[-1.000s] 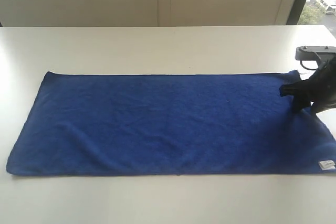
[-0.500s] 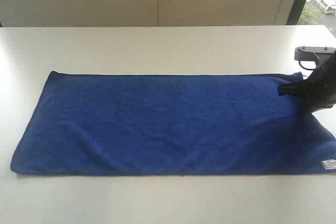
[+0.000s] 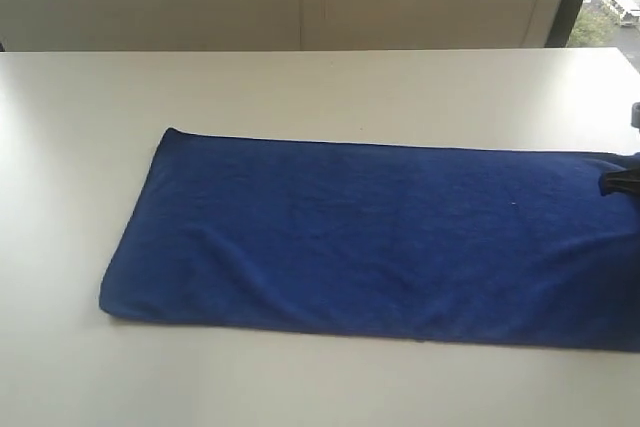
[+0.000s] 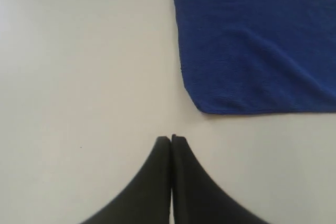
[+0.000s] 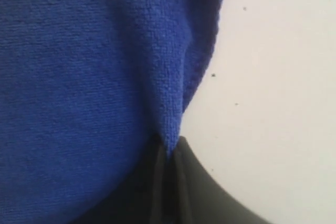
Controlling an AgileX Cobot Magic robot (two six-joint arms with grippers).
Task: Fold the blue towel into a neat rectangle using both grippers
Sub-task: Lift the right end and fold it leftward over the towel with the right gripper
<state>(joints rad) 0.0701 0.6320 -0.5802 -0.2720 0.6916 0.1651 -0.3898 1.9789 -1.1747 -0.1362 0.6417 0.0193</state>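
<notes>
Exterior: blue towel [image 3: 370,237] flat on white table [image 3: 300,87], right gripper [image 3: 612,181] at its right end. Left wrist: left gripper [image 4: 171,139] pressed shut over bare table, near a towel corner. Right wrist: clamped on a pinched towel fold.

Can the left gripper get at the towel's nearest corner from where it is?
Probably yes: only bare table separates the left gripper from the blue towel's corner. Its jaws are shut, so open first.

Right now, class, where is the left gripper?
In the left wrist view the left gripper, fingers shut, is over bare table beside a rounded corner of the blue towel, not touching it.
</notes>
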